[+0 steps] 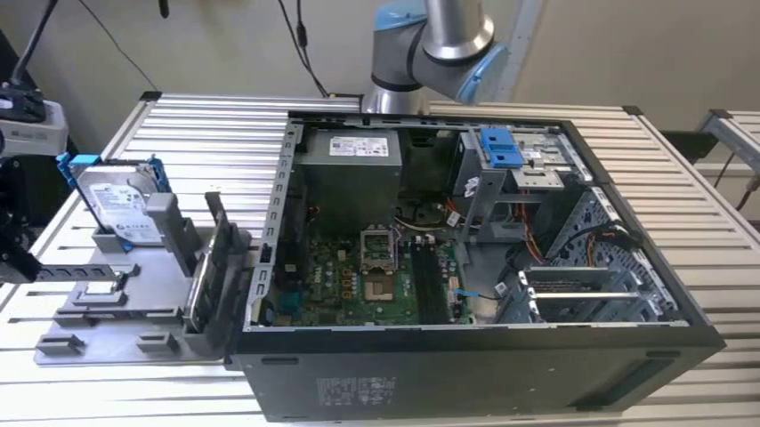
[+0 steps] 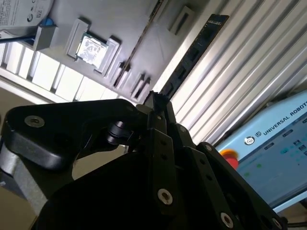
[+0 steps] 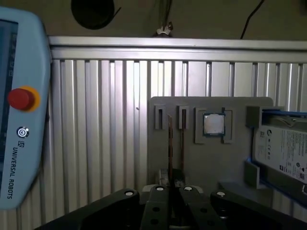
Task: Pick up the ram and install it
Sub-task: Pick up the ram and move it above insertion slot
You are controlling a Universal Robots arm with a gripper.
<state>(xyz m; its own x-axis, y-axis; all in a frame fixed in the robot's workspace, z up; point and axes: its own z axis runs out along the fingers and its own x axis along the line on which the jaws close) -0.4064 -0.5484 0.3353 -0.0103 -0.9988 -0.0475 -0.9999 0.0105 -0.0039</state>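
Observation:
One ram stick stands on end in the grey holder tray (image 1: 119,267), another dark ram is in my gripper. The first wrist view looks down their length as thin lines, one ram (image 3: 170,143) beside its neighbour (image 3: 182,141). In the second wrist view a ram (image 2: 194,50) shows its chips and runs away from my fingertips. My gripper (image 3: 171,184) hangs at one stick's near end, its black fingers drawn together with the ram between them. The gripper (image 2: 156,98) tips close on the stick's end. The long slots (image 1: 422,280) on the green motherboard lie inside the open case.
The open computer case (image 1: 475,365) fills the table's middle. A hard drive (image 1: 119,209) in a blue frame stands at the tray's far end, hard drive (image 3: 283,148). A processor chip (image 3: 214,124) sits in the tray. A teach pendant (image 3: 19,120) hangs beside the table. My arm (image 1: 428,36) rises at the back.

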